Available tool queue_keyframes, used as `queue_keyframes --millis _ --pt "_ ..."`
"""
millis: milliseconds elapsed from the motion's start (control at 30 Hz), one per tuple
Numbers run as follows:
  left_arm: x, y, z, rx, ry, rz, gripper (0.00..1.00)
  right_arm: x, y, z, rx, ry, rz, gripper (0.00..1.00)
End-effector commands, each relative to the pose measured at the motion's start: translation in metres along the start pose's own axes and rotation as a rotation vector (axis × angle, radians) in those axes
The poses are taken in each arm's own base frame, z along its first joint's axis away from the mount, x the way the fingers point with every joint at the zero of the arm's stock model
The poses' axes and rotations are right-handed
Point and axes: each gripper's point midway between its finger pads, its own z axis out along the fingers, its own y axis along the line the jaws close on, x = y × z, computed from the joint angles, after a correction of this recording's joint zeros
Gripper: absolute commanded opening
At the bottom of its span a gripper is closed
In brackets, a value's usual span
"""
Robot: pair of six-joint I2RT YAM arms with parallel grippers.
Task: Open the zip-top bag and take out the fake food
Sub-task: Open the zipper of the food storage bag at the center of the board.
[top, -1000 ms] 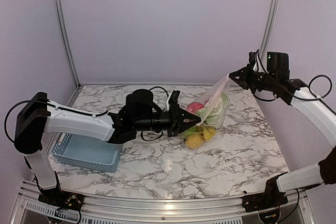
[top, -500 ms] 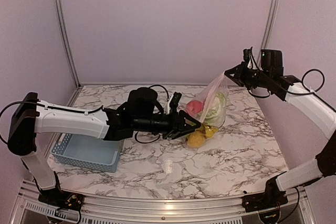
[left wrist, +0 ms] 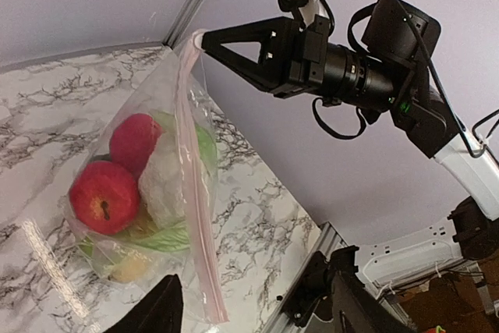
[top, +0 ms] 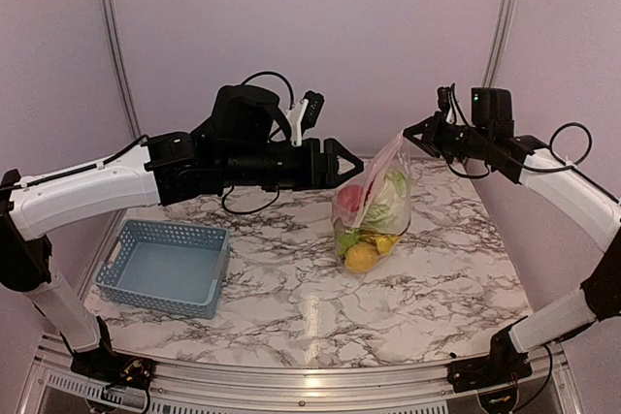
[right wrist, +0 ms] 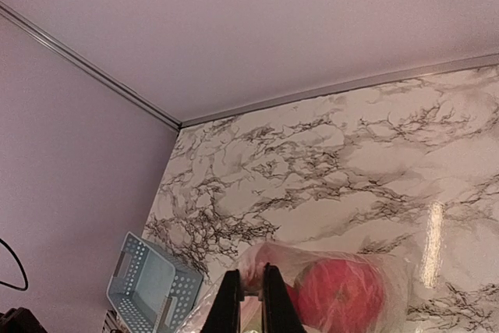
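Basically looking at the zip-top bag (top: 388, 167) hanging well right of the blue basket (top: 160, 300), pinched at its top corner by the right gripper (top: 408, 131), clamped tight. Can see fake food (top: 361, 257) piled inside: apples, cabbage, lemon. Got the left gripper (top: 344, 162) hovering higher up, also right of the basket, spread wide, holding nothing
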Motion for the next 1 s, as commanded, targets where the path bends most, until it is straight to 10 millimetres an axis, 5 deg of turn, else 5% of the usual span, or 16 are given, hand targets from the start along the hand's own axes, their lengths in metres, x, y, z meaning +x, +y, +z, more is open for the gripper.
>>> queue_keyframes --millis 0,333,700,967 --pt "0.010 0.049 0.014 -0.266 0.079 0.178 0.68 -0.014 0.025 0.002 -0.052 -0.045 -0.030 0.00" --pt "0.008 0.064 0.044 -0.361 0.120 0.267 0.68 -0.001 0.044 0.017 -0.077 -0.014 -0.045 0.00" --pt "0.001 0.083 0.050 -0.462 0.092 0.297 0.48 0.010 0.050 0.027 -0.093 0.014 -0.051 0.00" --pt "0.005 0.083 0.057 -0.452 0.111 0.297 0.47 0.013 0.051 0.028 -0.096 0.020 -0.052 0.00"
